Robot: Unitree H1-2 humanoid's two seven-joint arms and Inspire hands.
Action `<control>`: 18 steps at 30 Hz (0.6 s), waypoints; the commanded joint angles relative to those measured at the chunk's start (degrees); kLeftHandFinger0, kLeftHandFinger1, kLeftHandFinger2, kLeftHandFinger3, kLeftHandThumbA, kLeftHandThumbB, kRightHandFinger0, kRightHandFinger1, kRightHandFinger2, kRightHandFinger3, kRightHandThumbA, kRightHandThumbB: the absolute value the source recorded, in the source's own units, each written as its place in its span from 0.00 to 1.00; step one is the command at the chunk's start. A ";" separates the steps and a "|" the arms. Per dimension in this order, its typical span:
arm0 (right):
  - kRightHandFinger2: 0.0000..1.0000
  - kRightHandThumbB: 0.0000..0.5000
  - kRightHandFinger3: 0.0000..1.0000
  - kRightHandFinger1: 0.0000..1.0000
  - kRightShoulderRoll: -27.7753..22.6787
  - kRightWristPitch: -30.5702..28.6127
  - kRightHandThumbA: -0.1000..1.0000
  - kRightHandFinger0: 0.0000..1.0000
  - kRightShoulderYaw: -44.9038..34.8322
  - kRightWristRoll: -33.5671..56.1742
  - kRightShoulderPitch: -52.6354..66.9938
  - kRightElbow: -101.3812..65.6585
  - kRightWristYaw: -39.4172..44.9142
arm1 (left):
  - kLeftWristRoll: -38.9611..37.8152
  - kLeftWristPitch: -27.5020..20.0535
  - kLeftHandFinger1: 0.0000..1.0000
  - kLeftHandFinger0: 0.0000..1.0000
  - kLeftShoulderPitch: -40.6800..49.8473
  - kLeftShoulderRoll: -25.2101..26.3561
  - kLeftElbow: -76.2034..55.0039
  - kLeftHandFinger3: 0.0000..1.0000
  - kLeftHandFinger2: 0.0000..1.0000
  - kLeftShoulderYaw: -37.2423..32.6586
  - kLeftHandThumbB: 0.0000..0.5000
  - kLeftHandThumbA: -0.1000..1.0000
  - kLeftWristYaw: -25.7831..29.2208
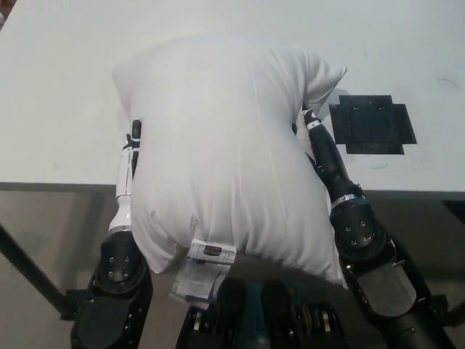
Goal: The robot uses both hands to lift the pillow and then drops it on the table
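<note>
The large white pillow (225, 153) is held between my two arms, over the near edge of the white table (58, 87). Its near end, with a white care label (196, 273), hangs past the table edge above my body. My white left hand (134, 137) presses into the pillow's left side and is partly hidden by it. On the right side my black right hand (308, 122) is tucked under the pillow's far corner. Only the wrists, the forearms and the left hand's black fingers show plainly.
A flat black mat (372, 123) lies on the table just right of the pillow, near my right wrist. The table edge runs across the picture at mid-height, with grey floor below it and a dark table leg (29, 273) at lower left.
</note>
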 commanded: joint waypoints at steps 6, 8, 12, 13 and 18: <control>1.00 0.37 1.00 1.00 2.09 -5.97 1.00 1.00 1.86 0.08 -3.57 0.52 2.52 | 5.47 4.03 1.00 1.00 -5.48 -1.07 -2.60 1.00 1.00 -4.50 0.30 1.00 -4.00; 1.00 0.48 1.00 1.00 -0.82 -2.28 1.00 1.00 1.33 0.09 -2.34 -4.63 4.26 | 5.96 7.72 1.00 1.00 -5.07 -0.38 -4.93 1.00 1.00 -4.74 0.28 1.00 -4.23; 1.00 0.50 1.00 1.00 -4.82 0.33 1.00 1.00 0.48 0.16 -3.33 -8.33 6.14 | 10.88 11.77 1.00 1.00 -6.31 2.53 -6.33 1.00 1.00 -5.47 0.15 1.00 -2.34; 1.00 0.47 1.00 1.00 -5.27 1.54 1.00 1.00 0.63 0.16 -1.76 -10.55 6.47 | 12.34 13.54 1.00 1.00 -4.83 2.92 -8.23 1.00 1.00 -6.01 0.13 1.00 -1.96; 1.00 0.35 1.00 1.00 -6.47 2.89 1.00 1.00 0.60 0.22 -2.00 -11.38 6.69 | 17.14 18.21 1.00 1.00 -4.63 5.31 -10.13 1.00 1.00 -6.91 0.02 1.00 -0.40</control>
